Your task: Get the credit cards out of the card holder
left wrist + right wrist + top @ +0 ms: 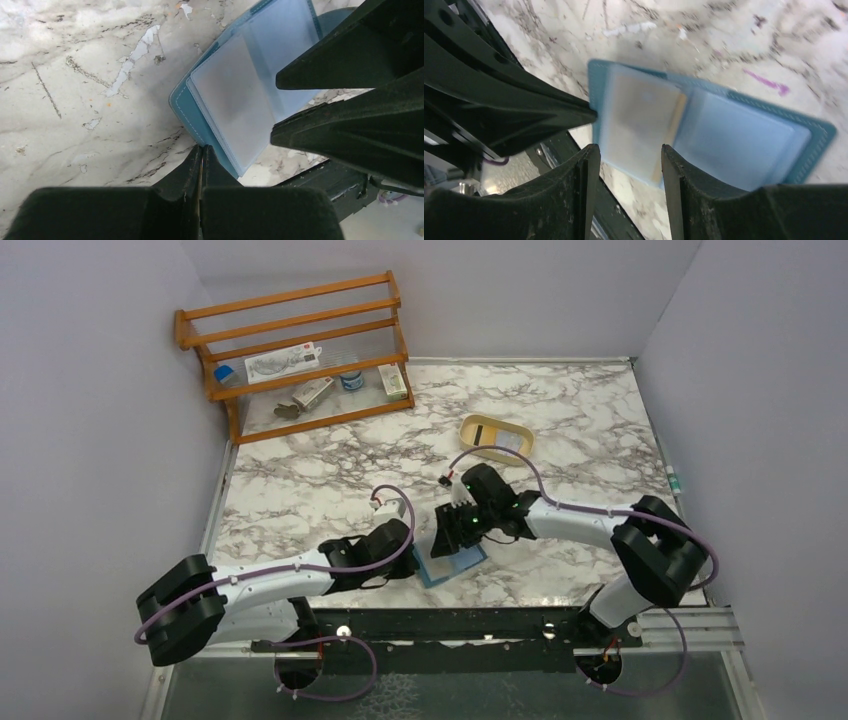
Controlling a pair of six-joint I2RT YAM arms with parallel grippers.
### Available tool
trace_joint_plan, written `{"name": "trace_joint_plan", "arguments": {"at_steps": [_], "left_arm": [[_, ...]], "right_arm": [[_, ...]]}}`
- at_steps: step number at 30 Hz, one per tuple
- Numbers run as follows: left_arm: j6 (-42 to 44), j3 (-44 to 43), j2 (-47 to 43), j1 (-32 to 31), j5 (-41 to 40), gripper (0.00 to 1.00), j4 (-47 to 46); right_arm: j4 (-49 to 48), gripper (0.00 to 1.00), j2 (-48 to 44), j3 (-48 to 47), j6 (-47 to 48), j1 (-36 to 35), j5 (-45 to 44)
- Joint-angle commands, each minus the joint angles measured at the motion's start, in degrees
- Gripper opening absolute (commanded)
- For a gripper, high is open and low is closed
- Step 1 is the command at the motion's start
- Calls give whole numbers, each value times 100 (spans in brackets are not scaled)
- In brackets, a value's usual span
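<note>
Scanning from the left of the marble counter (300,480): a wooden rack (296,348) stands at the back left corner with a few small packets and bottles on its shelves, well apart from the work area. The left arm reaches in from the near left, and the left gripper (201,155) has its fingers pressed fully together with the edge of the card holder pinched between them. Its tips sit at the near left edge of the card holder (452,562). The card holder lies opened flat on the counter close to the near edge, between the two grippers, with clear sleeves fanned over the teal cover. The credit cards (235,105) are pale and seated inside those sleeves, none drawn out. The right gripper (630,150) is directly over the holder, tips pointing down at the sleeves. Its jaws stand apart, and the pale card in the uppermost sleeve shows through the gap; nothing is clamped between them. Farther back and to the right, a tan rounded tray (478,426) sits on the counter, well apart from the holder.
</note>
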State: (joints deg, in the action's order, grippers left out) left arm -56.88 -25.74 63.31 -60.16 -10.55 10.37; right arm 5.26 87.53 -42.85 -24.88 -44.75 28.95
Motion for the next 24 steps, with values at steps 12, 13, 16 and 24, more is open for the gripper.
{"name": "trace_joint_plan", "arguments": {"at_steps": [12,13,16,24], "left_arm": [[-131,235,28,66,193,0,-417],[-134,236,18,74,193,0,-424],[-135,238,-40,98,193,0,-393],[-139,327,-276,186,211,0,-287]], "right_arm": [[842,62,916,-1066,159,-1008,-1866],[917,61,970,-1108,167,-1049,-1968],[1106,58,1153,-1227,161,-1190,-2217],[1338,40,1243,-1244,81,-1315,-2530]]}}
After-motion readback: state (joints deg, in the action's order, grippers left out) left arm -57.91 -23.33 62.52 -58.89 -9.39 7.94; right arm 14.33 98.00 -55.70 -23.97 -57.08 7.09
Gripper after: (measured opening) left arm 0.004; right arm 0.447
